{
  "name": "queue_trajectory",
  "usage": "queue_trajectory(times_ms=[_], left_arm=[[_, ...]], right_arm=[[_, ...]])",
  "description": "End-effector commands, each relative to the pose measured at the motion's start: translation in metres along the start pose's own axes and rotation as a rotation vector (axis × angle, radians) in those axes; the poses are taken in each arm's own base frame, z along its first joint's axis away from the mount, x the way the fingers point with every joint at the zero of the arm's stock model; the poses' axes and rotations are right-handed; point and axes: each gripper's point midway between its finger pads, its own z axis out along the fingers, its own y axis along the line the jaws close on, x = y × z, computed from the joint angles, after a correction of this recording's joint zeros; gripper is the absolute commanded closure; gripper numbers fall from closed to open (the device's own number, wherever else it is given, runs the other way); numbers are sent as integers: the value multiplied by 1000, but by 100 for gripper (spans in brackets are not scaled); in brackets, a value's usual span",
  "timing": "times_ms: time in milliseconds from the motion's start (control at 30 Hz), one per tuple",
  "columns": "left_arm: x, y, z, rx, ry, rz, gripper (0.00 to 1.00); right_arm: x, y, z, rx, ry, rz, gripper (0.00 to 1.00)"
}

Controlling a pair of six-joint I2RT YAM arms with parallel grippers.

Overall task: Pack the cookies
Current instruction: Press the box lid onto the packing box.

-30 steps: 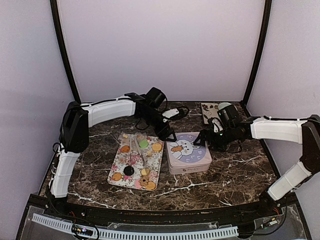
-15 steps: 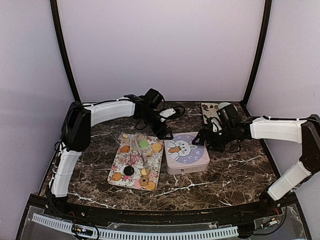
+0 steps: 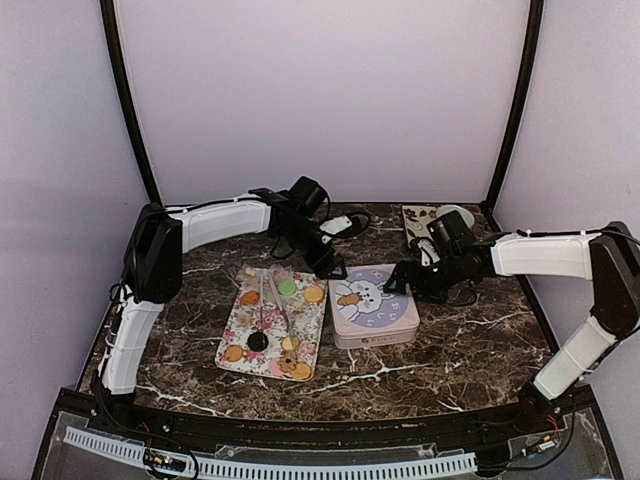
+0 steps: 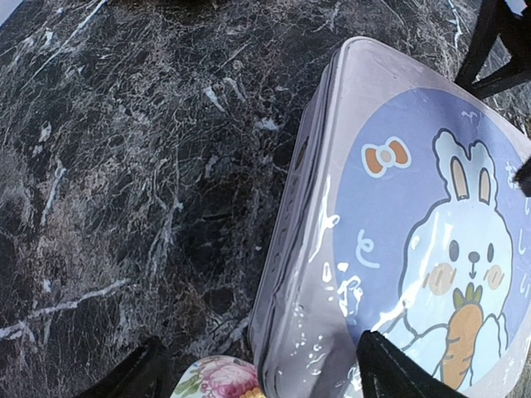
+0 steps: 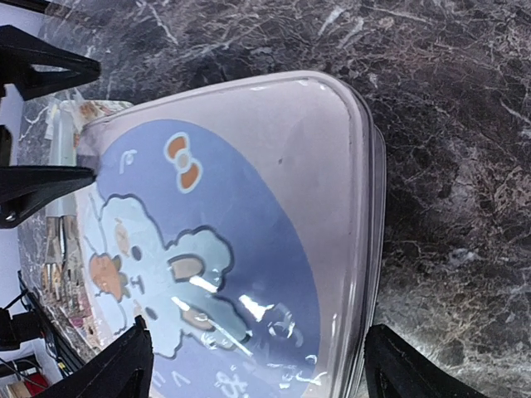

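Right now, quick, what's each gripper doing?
Left gripper: open, holding nothing.
Right gripper: open, holding nothing, at the tin.

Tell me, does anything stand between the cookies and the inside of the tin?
Yes: the rabbit lid is on the tin, closing it. The cookies lie on the floral tray to its left.
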Motion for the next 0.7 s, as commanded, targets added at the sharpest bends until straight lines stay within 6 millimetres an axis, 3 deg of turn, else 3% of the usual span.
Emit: queue_trajectory(times_ms=[0, 167, 333, 433, 500, 600, 667], left_arm=[[-12, -7, -9, 31, -12, 3, 17], [-24, -14, -25, 56, -33, 18, 10], [-18, -21, -31, 86, -10, 13, 10], [-15, -17, -41, 102, -8, -32, 8], [-16, -9, -56, 98, -18, -74, 5], [-12, 2, -87, 78, -21, -129, 1], [-1, 25, -115, 47, -40, -198, 1]], right_arm=[[-4, -22, 23, 86, 27, -33, 13], [2, -34, 41, 100, 50, -16, 18], [3, -33, 39, 91, 36, -7, 17], [-9, -22, 23, 74, -17, -24, 11], [-24, -10, 2, 57, -92, -49, 5], [-47, 4, -31, 47, -216, -83, 0], [-60, 10, -53, 53, -295, -105, 0]])
